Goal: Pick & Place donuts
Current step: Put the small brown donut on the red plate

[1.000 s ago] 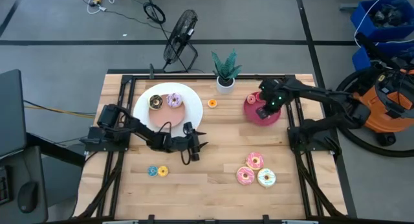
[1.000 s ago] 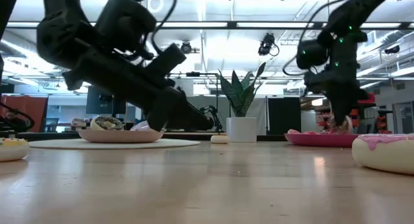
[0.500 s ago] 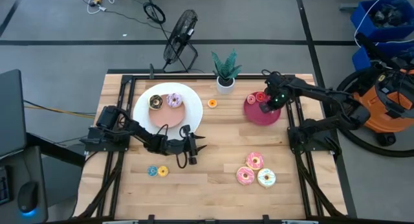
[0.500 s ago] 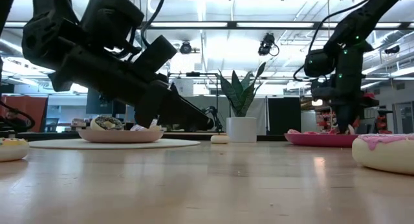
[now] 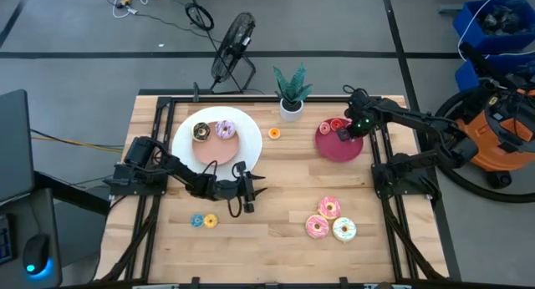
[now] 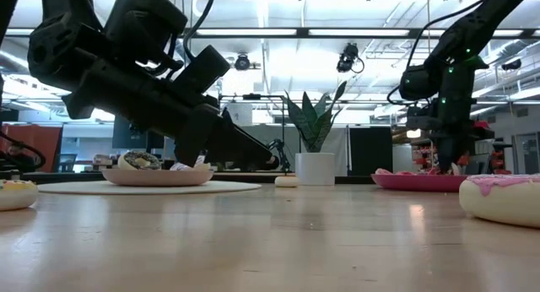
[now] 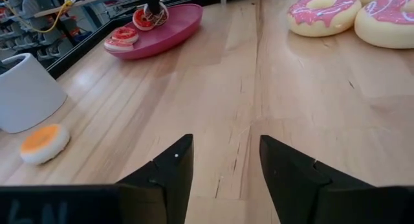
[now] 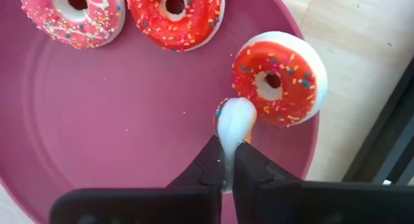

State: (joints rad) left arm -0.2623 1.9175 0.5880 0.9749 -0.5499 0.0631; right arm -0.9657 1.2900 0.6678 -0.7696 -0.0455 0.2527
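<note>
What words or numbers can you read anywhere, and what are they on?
None can be read for sure.
Left gripper: pale marks on the dark body at the left wrist view's edge, cut off and unreadable.
Donuts, magenta dish, white plate: no writing.

left gripper (image 7: pixel 220 162) fingers apart, right gripper (image 8: pixel 228 160) – pinched

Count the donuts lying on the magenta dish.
3. A pink donut and a red donut lie side by side on the magenta dish; a red-and-white donut sits at its rim. The pale lump beside it may be another.
</note>
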